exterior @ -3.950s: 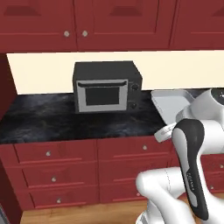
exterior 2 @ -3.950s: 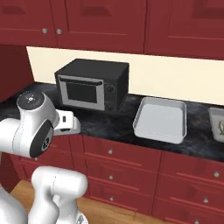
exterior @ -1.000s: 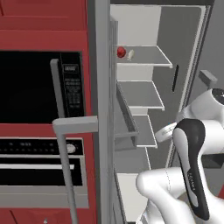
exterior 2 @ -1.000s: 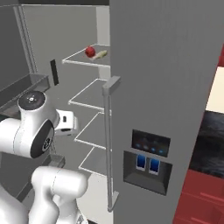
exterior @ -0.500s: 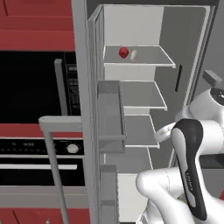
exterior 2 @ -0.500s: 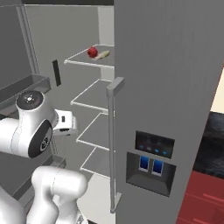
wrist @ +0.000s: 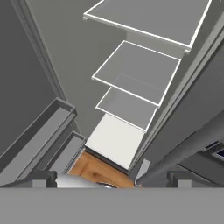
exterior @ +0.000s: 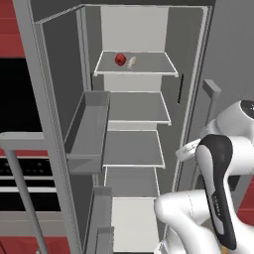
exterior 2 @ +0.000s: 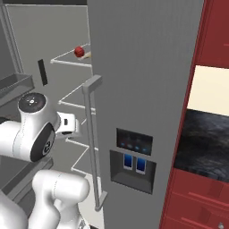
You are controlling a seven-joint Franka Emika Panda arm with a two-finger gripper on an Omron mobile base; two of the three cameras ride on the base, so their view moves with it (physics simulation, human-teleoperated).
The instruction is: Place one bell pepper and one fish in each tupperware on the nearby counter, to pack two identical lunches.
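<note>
Swung with the base to face the open fridge: bell pepper (exterior: 120, 59), glossy, rounded, firm, likely slippery, on the top shelf (exterior: 149, 64) with slender fish (exterior: 132, 61) touching at 3 o'clock; grip pepper across its widest girth; jaws released, wide.

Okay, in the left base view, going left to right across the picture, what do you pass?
Open fridge door's front edge → door bin → bell pepper → fish on the top shelf → the other fridge door's handle → robot arm's white shoulder.
</note>
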